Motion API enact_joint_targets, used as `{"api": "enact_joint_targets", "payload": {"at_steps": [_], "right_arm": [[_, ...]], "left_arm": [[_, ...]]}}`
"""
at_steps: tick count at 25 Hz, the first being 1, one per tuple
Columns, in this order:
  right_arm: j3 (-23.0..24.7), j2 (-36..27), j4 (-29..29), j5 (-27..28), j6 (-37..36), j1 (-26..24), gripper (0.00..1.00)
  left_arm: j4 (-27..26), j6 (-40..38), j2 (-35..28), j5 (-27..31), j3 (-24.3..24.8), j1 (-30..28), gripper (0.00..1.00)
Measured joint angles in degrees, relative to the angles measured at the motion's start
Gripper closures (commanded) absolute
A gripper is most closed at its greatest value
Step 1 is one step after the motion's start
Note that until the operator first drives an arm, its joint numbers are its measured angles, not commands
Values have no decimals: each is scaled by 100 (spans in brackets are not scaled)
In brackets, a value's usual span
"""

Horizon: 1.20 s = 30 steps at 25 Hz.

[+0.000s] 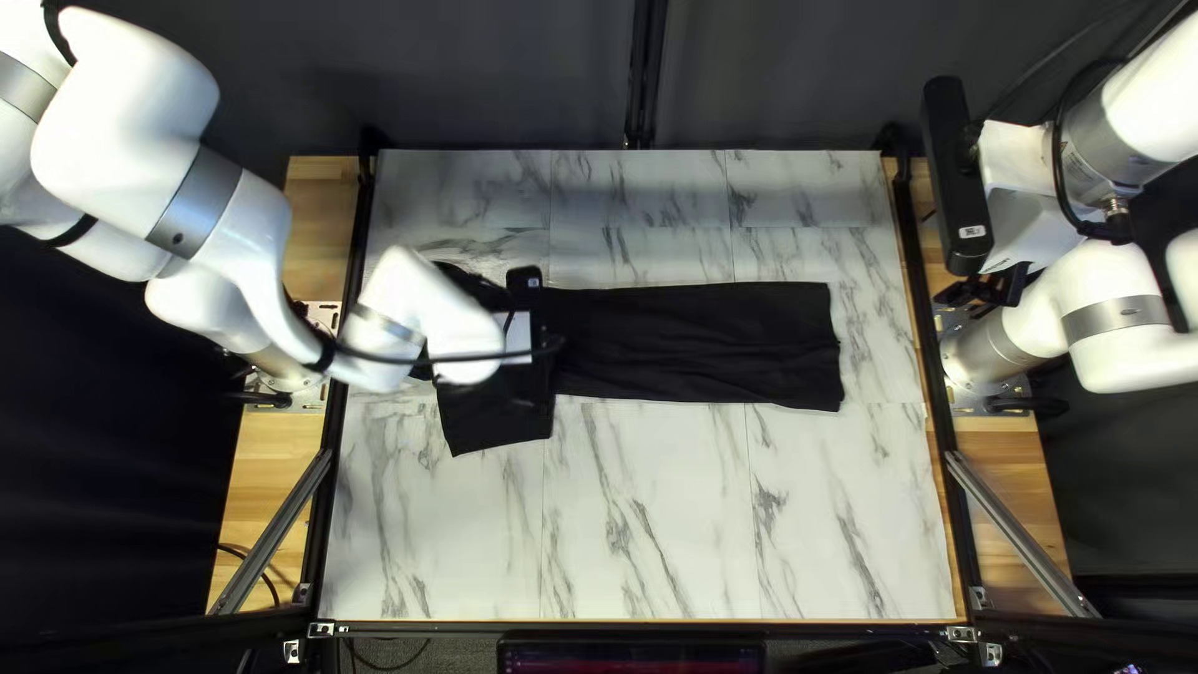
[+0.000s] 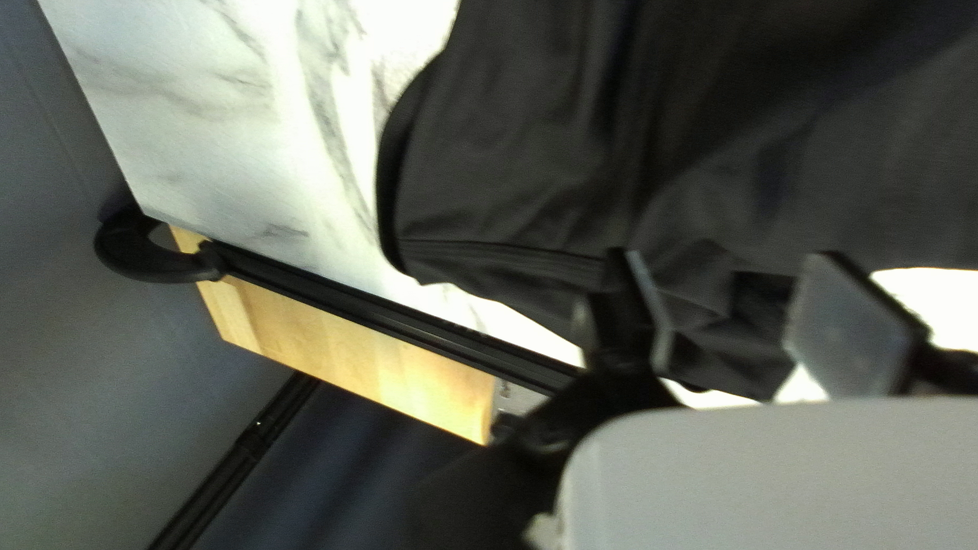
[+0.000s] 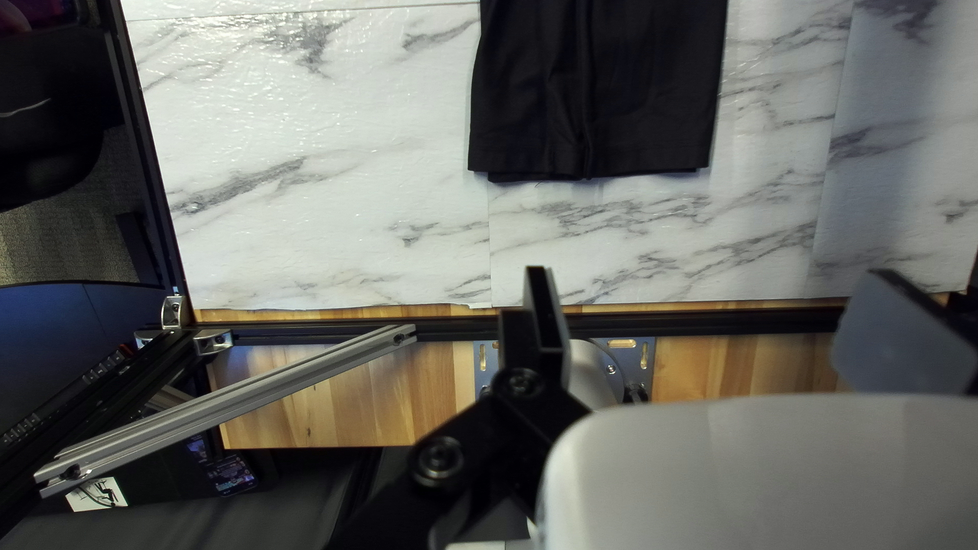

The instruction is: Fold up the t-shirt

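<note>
The black t-shirt (image 1: 699,346) lies on the table as a long narrow strip, with a sleeve-like flap extending toward the near edge at its left end. My left gripper (image 1: 518,337) is over that end, its fingertips hidden there by its own body. In the left wrist view, my left gripper (image 2: 739,321) is open, its fingers apart above a wrinkled part of the shirt (image 2: 530,173). My right gripper (image 1: 986,290) is raised at the table's right edge, away from the cloth. In the right wrist view, my right gripper (image 3: 718,326) stands open and holds nothing; the shirt's straight end (image 3: 596,102) lies ahead.
Marble-patterned table (image 1: 649,524) shows on both long sides of the shirt. Black rails (image 1: 930,362) and wooden boards (image 1: 268,499) run along the left and right sides. A slanted metal bar (image 3: 245,397) is beside my right gripper's side of the table.
</note>
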Motion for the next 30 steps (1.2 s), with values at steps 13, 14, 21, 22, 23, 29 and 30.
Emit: {"api": "enact_joint_targets", "payload": {"at_steps": [13,14,21,22,23,29,30], "right_arm": [[0,0,0,0,0,0,0],[0,0,0,0,0,0,0],[0,0,0,0,0,0,0],[0,0,0,0,0,0,0],[0,0,0,0,0,0,0],[0,0,0,0,0,0,0],[0,0,0,0,0,0,0]], "left_arm": [[644,-851,1160,-1362,-298,-546,12],[697,-826,1172,-1465,-250,-495,15],[860,-602,1303,-1958,-133,-229,52],[856,-588,1328,-1992,-150,-242,59],[849,-581,1342,-2010,-164,-261,63],[772,-525,1434,-2135,-286,-380,61],[768,-522,1462,-2162,-319,-389,47]]}}
